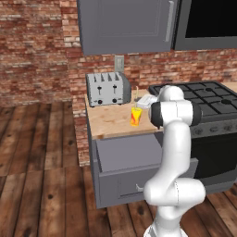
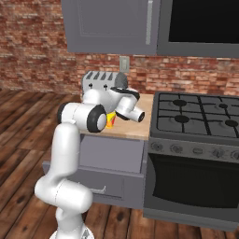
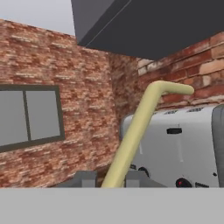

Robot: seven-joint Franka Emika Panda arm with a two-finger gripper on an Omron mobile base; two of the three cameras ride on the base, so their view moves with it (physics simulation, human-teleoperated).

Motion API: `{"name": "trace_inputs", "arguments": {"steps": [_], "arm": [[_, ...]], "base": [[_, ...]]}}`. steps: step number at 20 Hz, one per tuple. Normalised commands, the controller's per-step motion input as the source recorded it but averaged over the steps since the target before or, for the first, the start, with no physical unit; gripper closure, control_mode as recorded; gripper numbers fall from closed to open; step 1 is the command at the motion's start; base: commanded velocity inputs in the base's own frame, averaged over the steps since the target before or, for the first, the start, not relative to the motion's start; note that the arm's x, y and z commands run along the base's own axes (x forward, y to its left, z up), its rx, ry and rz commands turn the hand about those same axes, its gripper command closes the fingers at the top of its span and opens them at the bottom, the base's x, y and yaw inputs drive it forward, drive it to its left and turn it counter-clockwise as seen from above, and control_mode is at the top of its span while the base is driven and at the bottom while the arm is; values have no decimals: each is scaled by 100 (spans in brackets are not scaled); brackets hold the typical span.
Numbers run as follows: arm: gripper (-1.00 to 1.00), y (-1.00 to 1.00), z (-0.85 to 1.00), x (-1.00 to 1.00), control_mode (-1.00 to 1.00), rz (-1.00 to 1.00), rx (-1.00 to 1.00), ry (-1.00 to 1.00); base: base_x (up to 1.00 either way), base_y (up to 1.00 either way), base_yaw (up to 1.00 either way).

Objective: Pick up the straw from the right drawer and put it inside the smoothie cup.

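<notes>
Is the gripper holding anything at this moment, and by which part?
Yes: the gripper is shut on the straw, pinching its lower end, with the bent tip pointing away from the hand.

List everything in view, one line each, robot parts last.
straw: one, pale yellow, bent at the top, held between the gripper's fingertips, in front of the toaster
smoothie cup: one, yellow with red-orange mark, upright on the counter
toaster: one, silver, back of the counter
counter: one, light wood, left of the stove
drawer: one, grey, pulled open below the counter
stove: one, dark, gas burners
upper cabinet: one, grey, above the toaster
wall: red brick
arm: one, white
gripper: one, dark fingertips, shut on the straw
</notes>
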Motion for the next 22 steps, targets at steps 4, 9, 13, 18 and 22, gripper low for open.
{"name": "trace_inputs", "arguments": {"steps": [4, 9, 13, 18, 22], "arm": [[100, -2, 0, -2, -100, 0, -6, 0], [100, 0, 4, -4, -100, 0, -10, 0], [100, 0, 18, -1, -100, 0, -9, 0], [100, 0, 33, -1, -100, 0, -6, 0], [100, 0, 26, -1, -100, 0, -6, 0]], "base": [[0, 0, 0], [0, 0, 0], [0, 0, 0], [0, 0, 0], [0, 0, 0]]}}
